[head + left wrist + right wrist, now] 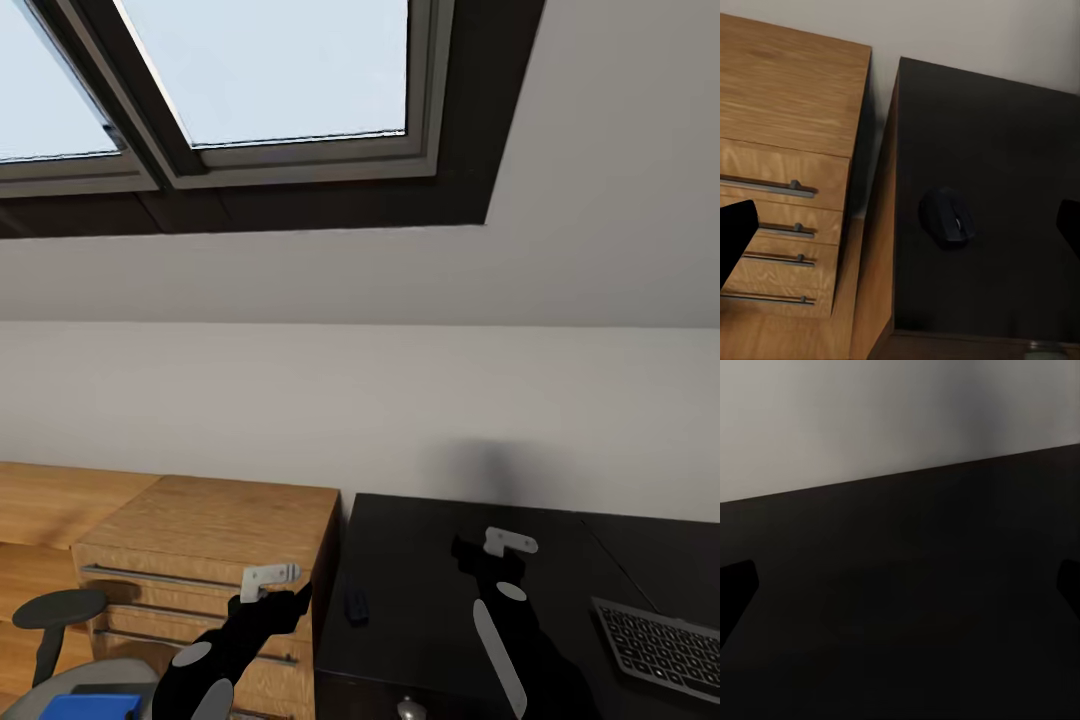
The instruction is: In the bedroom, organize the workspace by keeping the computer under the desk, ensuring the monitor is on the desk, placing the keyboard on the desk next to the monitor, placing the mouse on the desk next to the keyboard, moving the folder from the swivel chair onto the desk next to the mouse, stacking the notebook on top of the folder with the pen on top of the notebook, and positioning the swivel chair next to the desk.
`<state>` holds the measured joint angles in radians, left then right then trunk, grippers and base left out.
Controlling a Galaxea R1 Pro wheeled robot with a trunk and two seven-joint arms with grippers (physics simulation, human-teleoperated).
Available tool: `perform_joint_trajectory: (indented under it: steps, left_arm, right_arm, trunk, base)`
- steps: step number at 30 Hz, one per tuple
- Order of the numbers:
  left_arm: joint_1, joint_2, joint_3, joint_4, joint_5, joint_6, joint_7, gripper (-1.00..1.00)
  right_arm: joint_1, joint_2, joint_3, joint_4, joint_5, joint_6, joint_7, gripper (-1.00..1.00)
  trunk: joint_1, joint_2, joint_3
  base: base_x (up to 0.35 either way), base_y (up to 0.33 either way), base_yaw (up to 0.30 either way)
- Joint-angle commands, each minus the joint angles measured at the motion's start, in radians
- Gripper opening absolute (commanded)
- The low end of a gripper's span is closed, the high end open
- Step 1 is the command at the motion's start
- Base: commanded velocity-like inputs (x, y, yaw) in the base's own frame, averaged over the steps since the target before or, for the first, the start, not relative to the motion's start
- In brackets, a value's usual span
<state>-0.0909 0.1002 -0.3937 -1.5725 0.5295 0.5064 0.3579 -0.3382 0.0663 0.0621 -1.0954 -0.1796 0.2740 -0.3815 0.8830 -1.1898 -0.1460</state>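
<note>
Mouse [946, 217]: small dark shape lying on the black desk [430, 600] near its left edge, beside the wooden drawer chest [200, 540]; well apart from the keyboard.
Keyboard [655, 645]: on the desk, toward its right end.
Folder [90, 707]: blue corner visible on the swivel chair [60, 610] seat, not yet moved.
Left tool [900, 225]: spread wide and empty, held in front of the drawer chest, left of the mouse and short of it.
Right tool [904, 585]: spread, empty, over bare desk.
Step, as I judge it: fetching the mouse to set it next to the keyboard.
Next move: bring the left tool right and forward, then down over the mouse, centre it between the fingers, then pinch gently; it is small and could slide.
</note>
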Motion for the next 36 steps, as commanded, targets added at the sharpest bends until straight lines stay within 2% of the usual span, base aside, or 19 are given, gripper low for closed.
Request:
perform_joint_trajectory:
  steps: [1, 18, 36]
  left_arm:
    - [-0.001, 0.001, -0.003, -0.001, 0.01, 0.001, 0.01, 1.0]
    - [-0.001, 0.004, -0.019, -0.001, 0.01, 0.0, 0.01, 1.0]
    - [-0.001, 0.003, -0.019, -0.001, 0.008, -0.002, 0.013, 1.0]
  right_arm:
    - [-0.001, 0.0, 0.002, -0.001, -0.008, 0.004, -0.008, 1.0]
    - [-0.001, -0.002, 0.002, -0.001, -0.008, 0.004, -0.008, 1.0]
    - [-0.001, -0.002, 0.002, -0.003, -0.008, 0.003, -0.008, 1.0]
  trunk:
    - [0.0, -0.001, -0.003]
    - [0.0, -0.001, -0.03]
    - [-0.069, 0.125, -0.002]
  base:
    - [0.0, 0.0, -0.002]
    - [0.0, 0.0, 0.0]
    - [0.0, 0.0, 0.0]
